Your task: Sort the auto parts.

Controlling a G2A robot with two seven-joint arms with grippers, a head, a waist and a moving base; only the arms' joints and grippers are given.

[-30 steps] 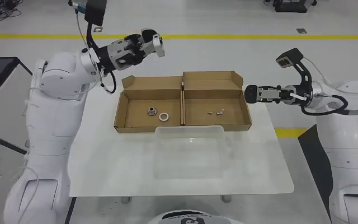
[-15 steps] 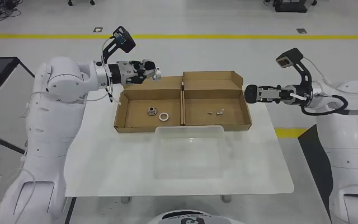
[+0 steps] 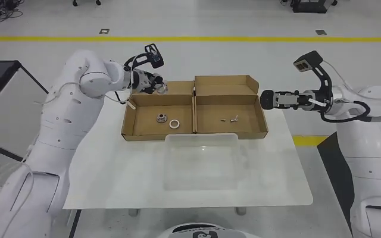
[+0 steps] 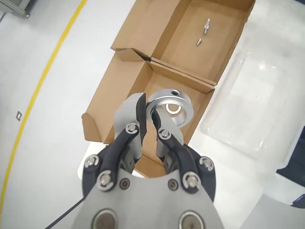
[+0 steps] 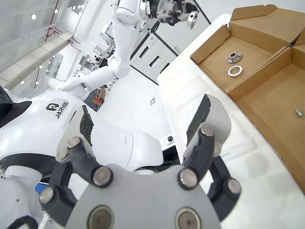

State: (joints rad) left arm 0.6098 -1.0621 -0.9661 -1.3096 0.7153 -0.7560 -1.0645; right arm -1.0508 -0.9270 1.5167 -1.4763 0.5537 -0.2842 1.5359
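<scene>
The metal collar (image 4: 183,114) is up in the air, pinched by its rim in the left gripper (image 4: 148,110), one finger on the outside wall and the other tucked inside the bore; it hangs over the middle of the far wall of the left cardboard box (image 3: 143,122), clear of the cardboard; a small threaded hole shows in its side wall (seen from the left wrist). Down on that box's floor sit a flanged hub (image 3: 161,118) and a flat ring (image 3: 174,124), close beside each other near the middle; next door, sharing a wall, is the right cardboard box (image 3: 250,116), and in it lie two small screws (image 3: 229,118), near one another; both boxes have their lids folded back and away from the robot. In front of the boxes, touching their near walls, is a clear plastic tray (image 3: 202,163); everything rests on the white table (image 3: 107,172). Over on the other side, the right gripper (image 5: 144,106) hangs just outside the right wall of the right box, fingers spread wide with nothing between them, pointing in towards the boxes.
</scene>
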